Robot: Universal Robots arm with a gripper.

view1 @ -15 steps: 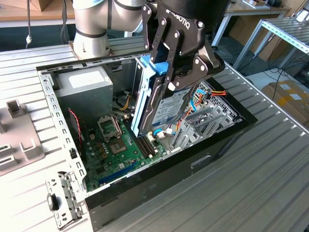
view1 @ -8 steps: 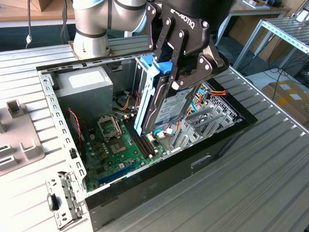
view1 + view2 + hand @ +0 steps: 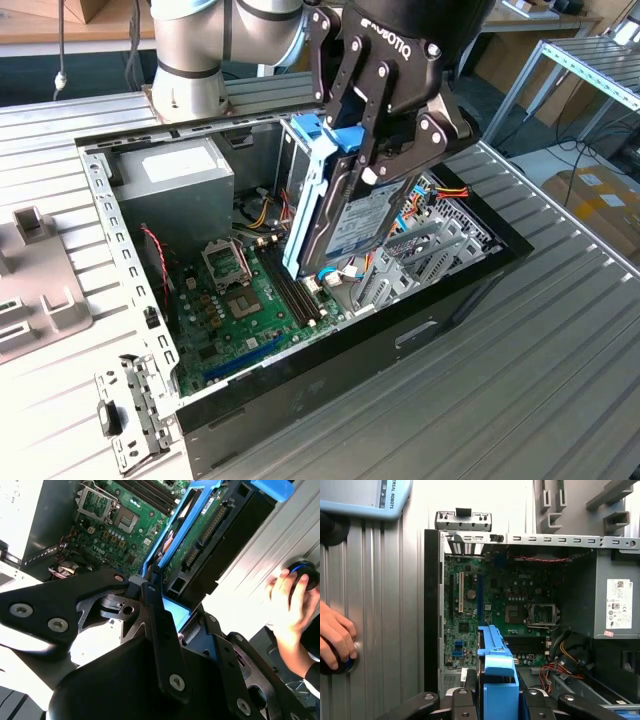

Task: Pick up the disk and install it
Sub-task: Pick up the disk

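A Universal Robots arm's claw [image 3: 388, 172] is closed on the disk [image 3: 352, 225], one black finger pressed to each flat face. It holds the disk above an open desktop computer case [image 3: 330, 390] that lies on its side on a ribbed metal surface [image 3: 560, 380].

The disk is a grey hard drive with a white-and-blue label, framed by a light-blue carrier rail [image 3: 303, 200]. It hangs on edge and tilted, with its lower end below the case's rim. That end is near the memory slots [image 3: 295, 295] of the green motherboard [image 3: 235, 310] and just beside the metal drive cage [image 3: 420, 250]. Whether it touches either cannot be told.

Toward the exterior view's left, the grey power-supply box [image 3: 180, 180] with its white label fills one end of the case. The processor socket [image 3: 222, 262] sits on the board near it.

A loose metal bracket [image 3: 128, 410] lies on the surface by a corner of the case. A grey moulded panel [image 3: 40, 300] lies further to the exterior view's left.

In the second wrist view the drive's green circuit-board underside faces the camera. In both wrist views a person's hand [image 3: 334, 640] rests on a dark round knob [image 3: 305, 572] on the surface outside the case.
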